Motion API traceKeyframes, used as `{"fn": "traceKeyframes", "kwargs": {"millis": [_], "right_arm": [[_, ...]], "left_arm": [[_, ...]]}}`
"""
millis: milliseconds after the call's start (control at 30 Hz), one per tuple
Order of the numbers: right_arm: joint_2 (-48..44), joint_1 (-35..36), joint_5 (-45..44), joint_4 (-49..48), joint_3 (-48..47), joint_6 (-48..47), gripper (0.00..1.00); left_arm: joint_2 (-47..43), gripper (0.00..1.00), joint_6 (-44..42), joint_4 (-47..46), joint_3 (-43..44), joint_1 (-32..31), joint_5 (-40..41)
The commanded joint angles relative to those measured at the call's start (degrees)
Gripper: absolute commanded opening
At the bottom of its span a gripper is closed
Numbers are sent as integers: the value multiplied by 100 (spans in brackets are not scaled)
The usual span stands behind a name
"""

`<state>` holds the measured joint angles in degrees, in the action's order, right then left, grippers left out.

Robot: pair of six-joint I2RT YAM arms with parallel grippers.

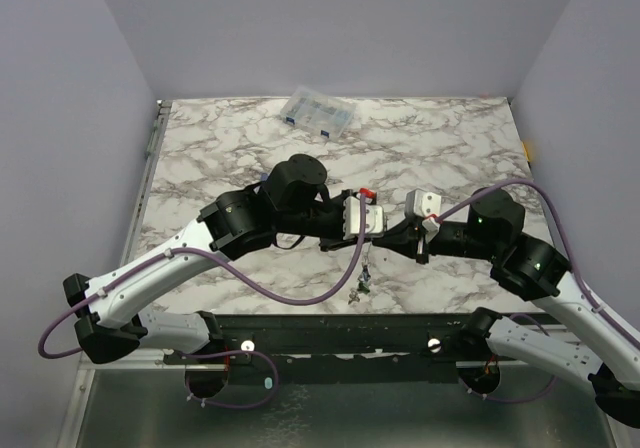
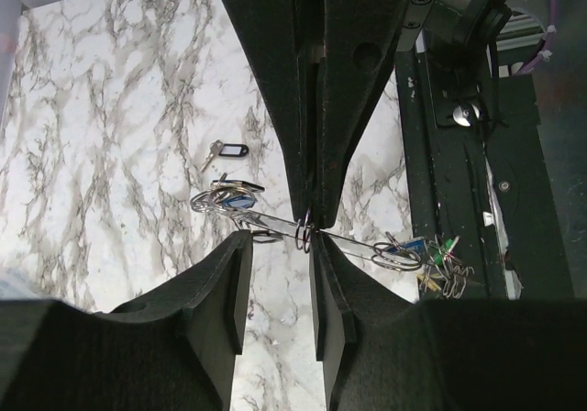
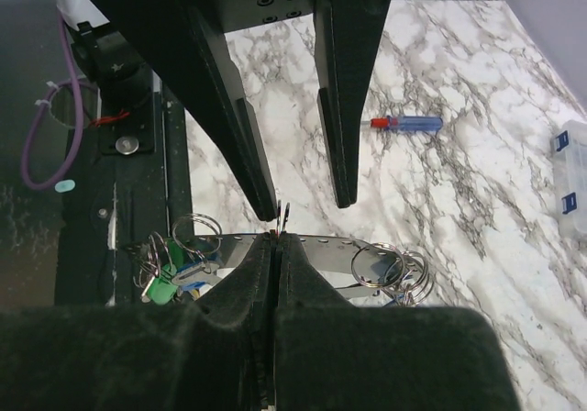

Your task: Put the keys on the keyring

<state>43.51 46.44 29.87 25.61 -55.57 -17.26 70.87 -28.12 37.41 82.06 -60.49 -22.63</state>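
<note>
The keyring (image 3: 367, 246) is a thin grey metal band held above the marble table; it also shows in the left wrist view (image 2: 266, 220). My right gripper (image 3: 276, 238) is shut on its middle, and its tips enter the left wrist view from above. Keys with green, blue and yellow tags (image 3: 170, 278) hang on one end, seen too in the top view (image 1: 361, 285). Several small split rings (image 3: 396, 269) bunch at the other end. My left gripper (image 2: 278, 235) is open, its fingers (image 3: 248, 145) on either side of the held spot. One black-tagged key (image 2: 227, 152) lies on the table.
A red-and-blue screwdriver (image 3: 405, 123) lies on the marble beyond the grippers. A clear plastic compartment box (image 1: 318, 113) stands at the far edge. The black base rail (image 1: 340, 333) runs along the near edge under the hanging keys.
</note>
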Motion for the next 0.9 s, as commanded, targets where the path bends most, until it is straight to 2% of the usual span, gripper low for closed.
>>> {"fn": "traceKeyframes", "kwargs": {"millis": [0, 100, 267, 400, 500, 667, 700, 733, 800, 867], "right_arm": [[-26, 23, 151, -73, -270, -59, 1], [-25, 21, 143, -66, -279, -59, 1], [-18, 21, 151, -48, -290, -59, 0], [-26, 17, 160, -66, -280, -65, 1], [-26, 24, 171, -57, -271, -66, 1], [-292, 28, -121, -411, -71, 27, 2], [-369, 23, -224, -542, 6, 97, 7], [-444, 26, -302, -627, 73, 129, 19], [-578, 21, -502, -828, 214, 178, 50], [-686, 22, -684, -925, 311, 211, 61]], "left_arm": [[70, 35, -150, 100, 235, -20, -74], [130, 29, -157, 116, 249, -16, -56], [200, 27, -161, 129, 249, -11, -112], [283, 22, -150, 135, 275, -20, -136], [342, 0, -148, 118, 300, -26, -84], [252, 0, -137, -206, 123, -42, 53], [178, 0, -126, -339, 34, -42, 63], [92, 0, -120, -503, -68, -42, 73], [-101, 0, -62, -887, -300, -42, 112], [-338, 0, 41, -1292, -544, -42, 116]]}}
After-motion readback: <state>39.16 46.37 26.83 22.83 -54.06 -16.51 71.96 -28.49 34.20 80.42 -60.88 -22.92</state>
